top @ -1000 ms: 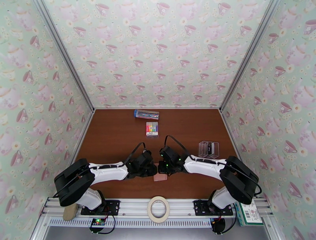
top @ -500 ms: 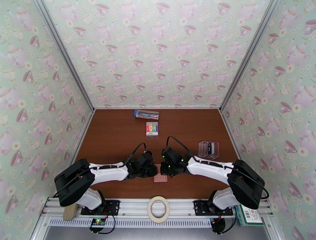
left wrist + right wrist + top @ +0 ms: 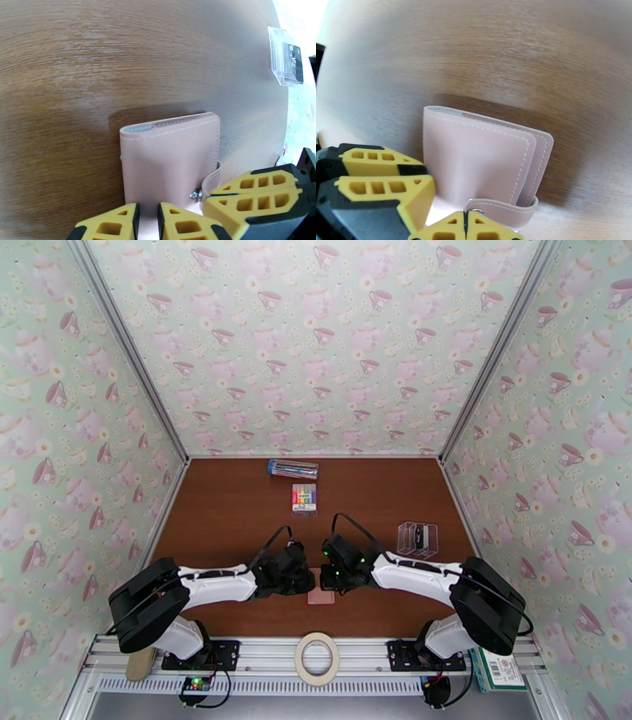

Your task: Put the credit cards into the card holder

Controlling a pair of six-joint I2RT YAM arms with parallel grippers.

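The card holder (image 3: 320, 596), a folded dusty-pink wallet, lies on the brown table near the front, between both grippers. In the left wrist view the card holder (image 3: 170, 158) lies closed, and my left gripper (image 3: 148, 221) pinches its near edge, with pink showing in the narrow gap. My right gripper (image 3: 466, 225) is shut at the end of the snap strap (image 3: 501, 207); its fingers (image 3: 252, 193) also show from the left wrist. My left gripper's fingers (image 3: 383, 177) sit at the wallet's left side. The credit cards (image 3: 421, 538) stand in a clear stand (image 3: 278, 59), to the right, with a dark card (image 3: 295, 63) visible.
A pack of rainbow markers (image 3: 304, 497) and a blue-ended clear pen box (image 3: 293, 469) lie toward the back centre. A tape roll (image 3: 317, 658) rests on the front rail, and a green-and-white box (image 3: 496, 670) sits at the front right. Patterned walls enclose the table.
The right arm's elbow has shifted slightly and its gripper has edged a little to the right. The left arm and the card holder have stayed put.
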